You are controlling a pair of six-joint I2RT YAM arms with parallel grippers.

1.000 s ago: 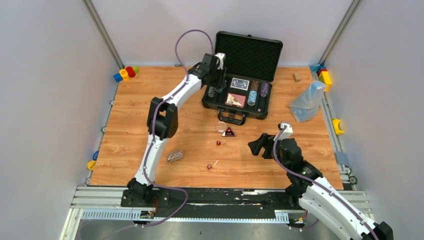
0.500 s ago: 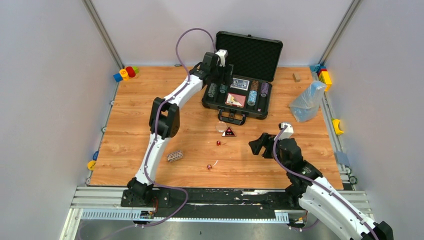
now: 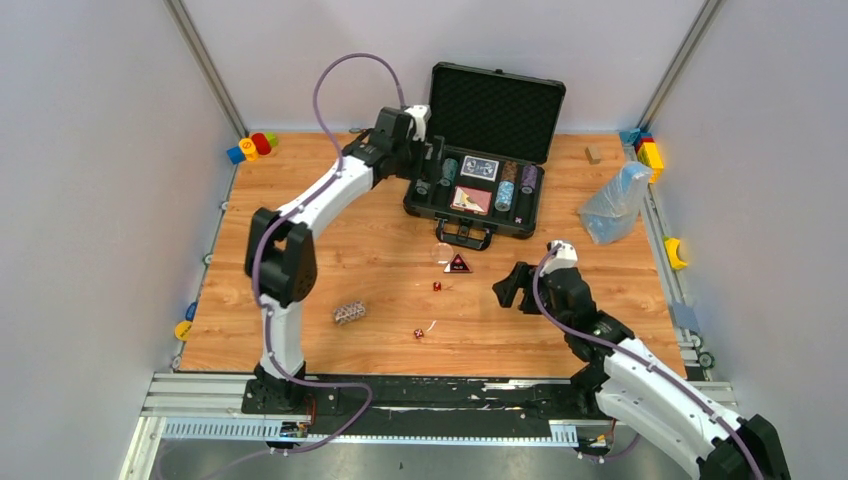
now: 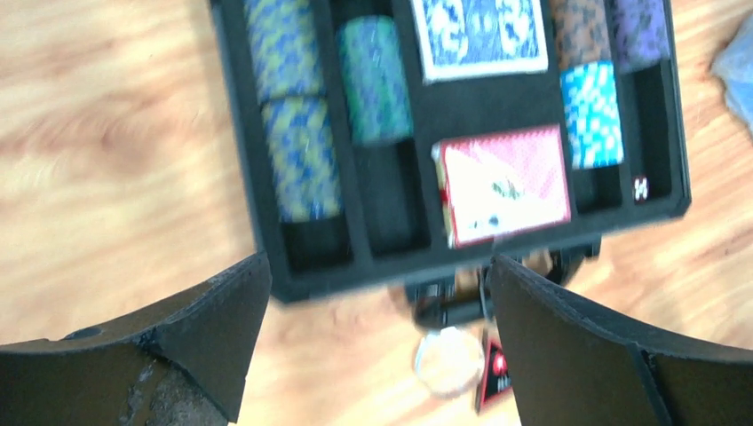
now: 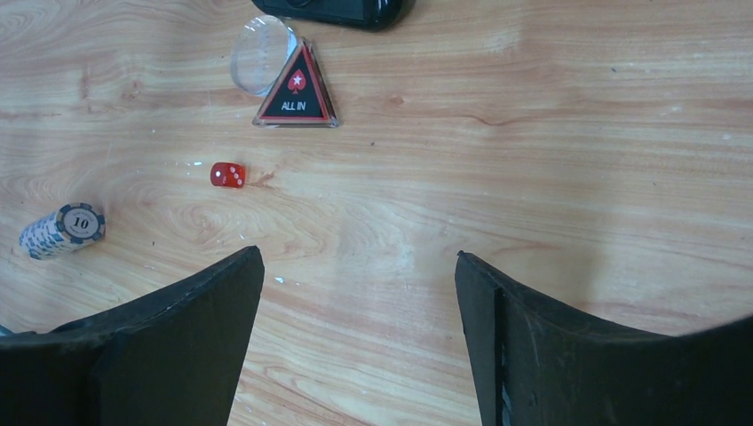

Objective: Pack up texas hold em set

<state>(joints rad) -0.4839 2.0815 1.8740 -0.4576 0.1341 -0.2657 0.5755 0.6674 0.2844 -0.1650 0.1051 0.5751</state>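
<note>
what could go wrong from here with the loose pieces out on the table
The red die is tiny and flat on the table; the right gripper, fingers wide open, may flick it away instead of pinching it.
The chip roll lies on its side, so a nudge could roll or split it.
The left gripper is open close over the case; it could knock seated chips.

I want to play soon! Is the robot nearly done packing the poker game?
Partly. Striped chip rolls and card decks sit in the black foam-lined case. The left gripper and right gripper are open, empty. Left to pack: black triangular button, clear round disc, red dice, grey chip roll.
</note>
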